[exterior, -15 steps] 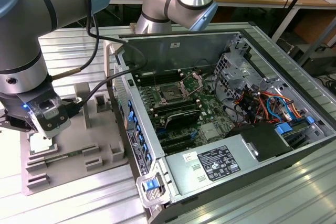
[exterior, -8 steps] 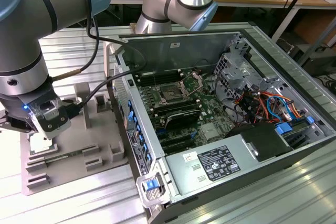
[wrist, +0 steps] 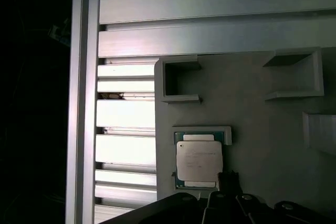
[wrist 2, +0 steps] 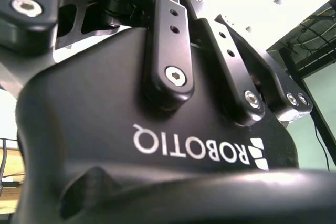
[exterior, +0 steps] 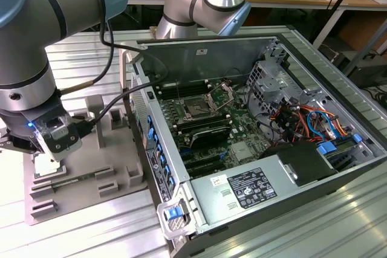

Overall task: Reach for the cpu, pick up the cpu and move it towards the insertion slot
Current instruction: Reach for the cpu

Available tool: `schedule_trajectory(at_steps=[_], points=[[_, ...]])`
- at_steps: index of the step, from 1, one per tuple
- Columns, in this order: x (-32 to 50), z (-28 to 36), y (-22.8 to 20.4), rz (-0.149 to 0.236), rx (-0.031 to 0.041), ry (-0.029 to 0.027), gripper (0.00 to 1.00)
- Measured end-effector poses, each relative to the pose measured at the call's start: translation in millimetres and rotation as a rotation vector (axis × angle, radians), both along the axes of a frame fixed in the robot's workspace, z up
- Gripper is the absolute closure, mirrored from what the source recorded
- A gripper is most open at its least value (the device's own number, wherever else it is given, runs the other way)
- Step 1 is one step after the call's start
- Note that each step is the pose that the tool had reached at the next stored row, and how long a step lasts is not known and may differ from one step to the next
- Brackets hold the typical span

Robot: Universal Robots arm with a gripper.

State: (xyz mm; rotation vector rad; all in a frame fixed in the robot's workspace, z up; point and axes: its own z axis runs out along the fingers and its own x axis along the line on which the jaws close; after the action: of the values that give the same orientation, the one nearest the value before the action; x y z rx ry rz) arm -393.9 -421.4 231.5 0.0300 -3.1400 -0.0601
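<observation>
one step in hand: the reach. the gripper [wrist: 227, 195] hovers over the grey fixture [wrist: 252, 103], where the cpu [wrist: 198, 160] lies flat and unheld; the gripper is closed. the insertion slot [exterior: 196, 108] sits well apart from the fixture. a grasp calls for squaring to the chip's edges.

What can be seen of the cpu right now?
The cpu is a small flat square chip with a dull silver metal top and a thin greenish rim. It lies flat, seated in a raised-edged recess of the grey tray, not lifted. Dark parts of the gripper show by one corner; whether they touch it cannot be told.
</observation>
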Motion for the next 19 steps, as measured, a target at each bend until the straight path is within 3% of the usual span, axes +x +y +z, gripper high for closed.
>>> schedule_trajectory(at_steps=[19], points=[[0.0, -5.8, 0.0, 0.0, 0.0, 0.0, 0.89]])
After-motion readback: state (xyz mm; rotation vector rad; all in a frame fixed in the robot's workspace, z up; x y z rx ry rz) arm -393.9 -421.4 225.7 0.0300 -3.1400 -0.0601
